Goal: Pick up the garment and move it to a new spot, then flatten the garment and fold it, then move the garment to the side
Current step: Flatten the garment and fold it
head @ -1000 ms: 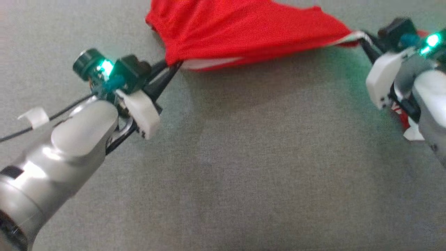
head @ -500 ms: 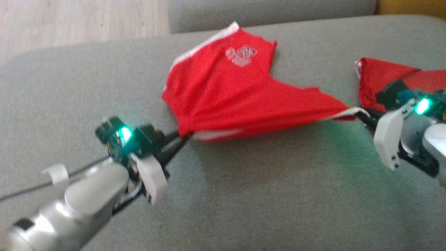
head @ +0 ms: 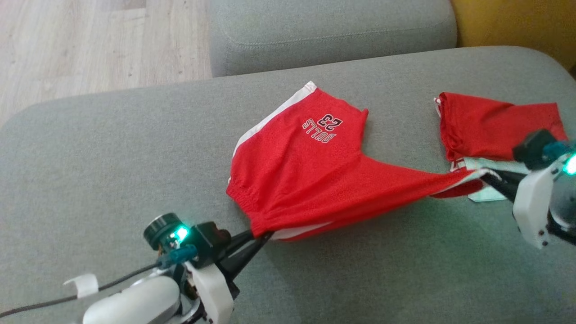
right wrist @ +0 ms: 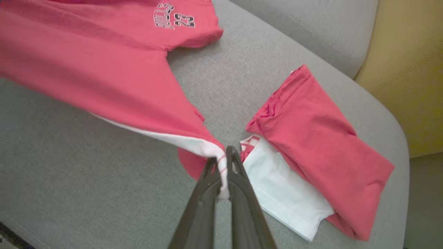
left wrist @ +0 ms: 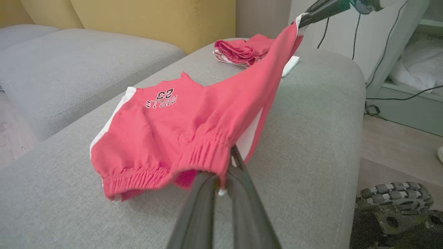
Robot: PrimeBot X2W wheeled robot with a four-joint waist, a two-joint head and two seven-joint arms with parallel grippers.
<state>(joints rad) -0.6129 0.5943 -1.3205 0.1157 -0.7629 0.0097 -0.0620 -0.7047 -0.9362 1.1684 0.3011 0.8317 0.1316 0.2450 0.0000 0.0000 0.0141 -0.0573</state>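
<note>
Your red Bulls 23 shorts [head: 310, 180] sit mid-frame in the head view on the grey sofa cushion [head: 112, 157]; the far leg lies flat with the print and white side stripe facing up; the near edge is lifted and stretched taut between both grippers, throwing a shadow on the cushion beneath; the left gripper [head: 260, 235] comes in from 7 o'clock, jaws pressed together on the gathered elastic waistband; its wrist view shows the band bunched right at the fingertips; the right gripper [head: 489, 178] sits at 3 o'clock, jaws pinching the white-striped corner of the shorts, with cloth caught between the tips in its own wrist view; at 2 o'clock from the shorts, just beyond the right gripper, a folded red garment [head: 490, 126] rests on a folded white piece [right wrist: 283, 186], apart from the shorts' flat leg; wooden floor [head: 67, 40] at 11 o'clock; yellow cushion [head: 508, 22] at 1 o'clock.
</note>
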